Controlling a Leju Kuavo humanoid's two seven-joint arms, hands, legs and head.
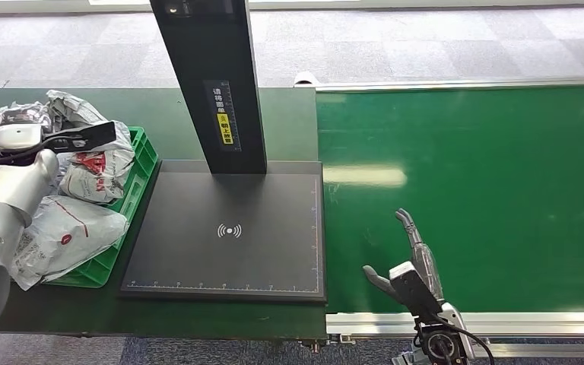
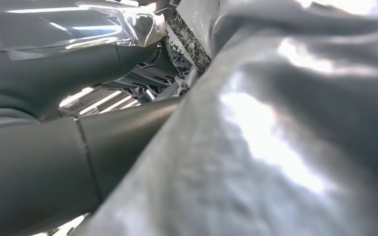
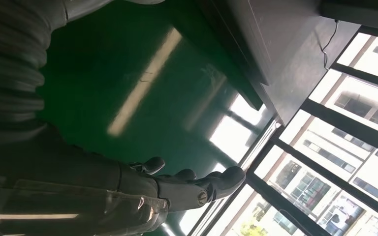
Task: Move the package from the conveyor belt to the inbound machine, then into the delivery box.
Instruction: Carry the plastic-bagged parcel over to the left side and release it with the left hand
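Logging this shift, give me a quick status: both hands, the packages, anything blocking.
Right hand open, empty, over the conveyor belt. Left hand among the packages in the green delivery box, grip unclear. Inbound machine pad bare.

Packages (image 1: 84, 171) in crate (image 1: 143, 156), apparently, left of scanner pad (image 1: 228, 232); conveyor belt (image 1: 487, 190) right.

The right hand (image 1: 409, 262) hovers over the near edge of the conveyor belt (image 1: 487, 190), just beside the scanner plate's side of it; its fingers (image 1: 418, 239) are stretched straight and apart, thumb splayed toward the plate, nothing in them; the left arm (image 1: 0, 205) reaches in from the far side of the plate from the belt, wrist bent; its hand (image 2: 54, 152) lies pressed against crinkled plastic, grip unclear.
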